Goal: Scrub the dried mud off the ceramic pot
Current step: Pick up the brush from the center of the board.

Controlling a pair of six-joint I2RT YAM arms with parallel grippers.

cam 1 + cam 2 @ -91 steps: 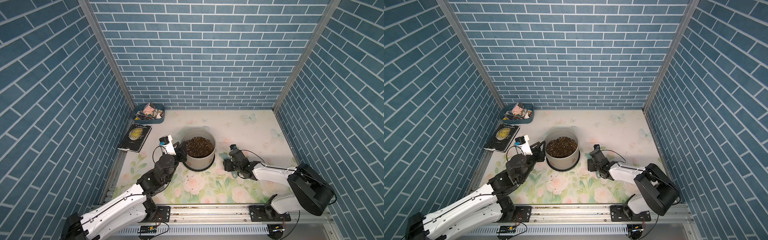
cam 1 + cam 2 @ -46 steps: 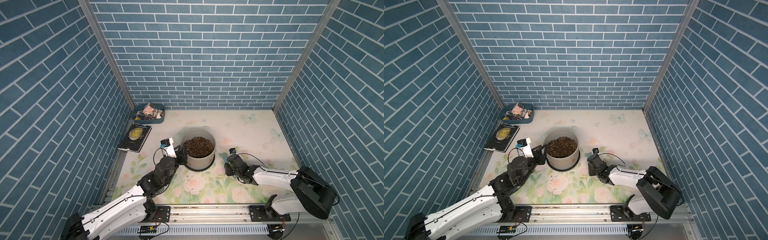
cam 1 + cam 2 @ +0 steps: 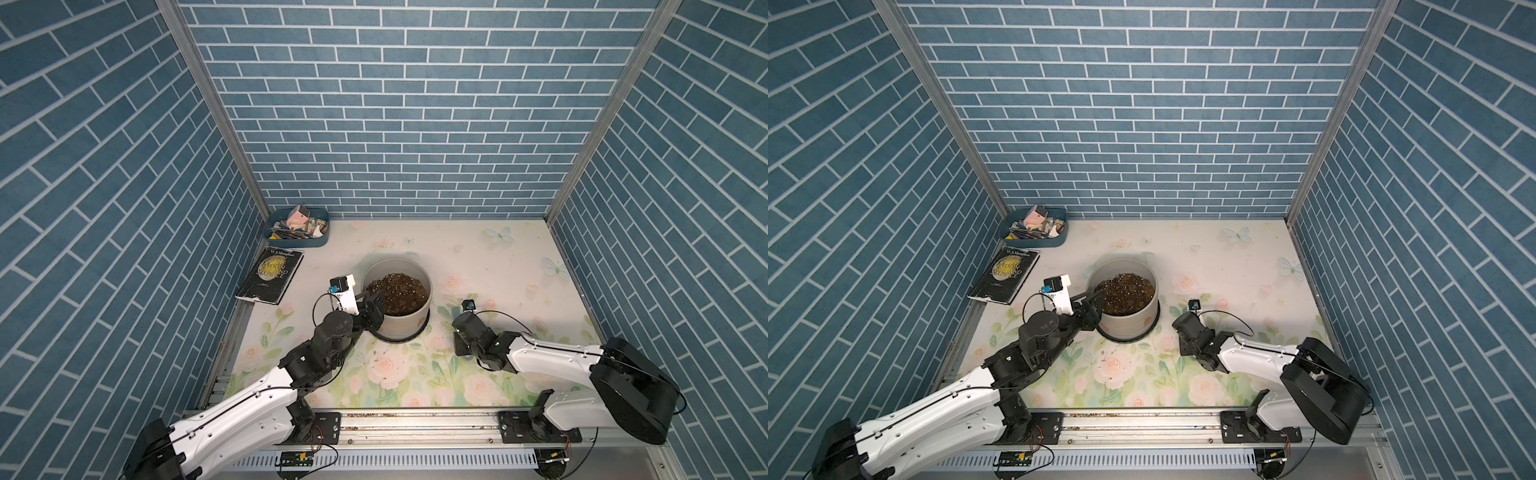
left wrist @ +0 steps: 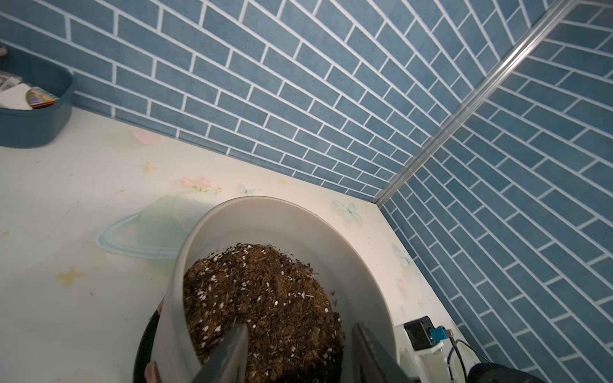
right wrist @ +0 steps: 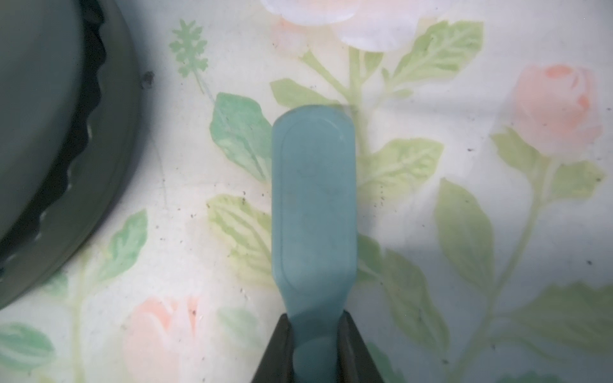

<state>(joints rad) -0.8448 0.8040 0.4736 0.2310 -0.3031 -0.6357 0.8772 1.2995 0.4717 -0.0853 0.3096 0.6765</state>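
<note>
Ceramic pot [image 3: 401, 328], full of speckled soil [image 3: 397, 293], stands on a black saucer [image 3: 399, 338] mid-surface [image 3: 498, 266]. A blue tray [image 3: 297, 245] fills the back-left corner, with a black book [image 3: 270, 274] by the left edge. The left gripper [image 3: 374, 303] crowds the pot's left rim, fingers [image 4: 229, 354] spread apart. Right of the saucer, the right gripper [image 5: 314, 316] has its fingers [image 5: 278, 348] seemingly clenched on a blue paddle [image 5: 313, 199]; that view is blurred.
</note>
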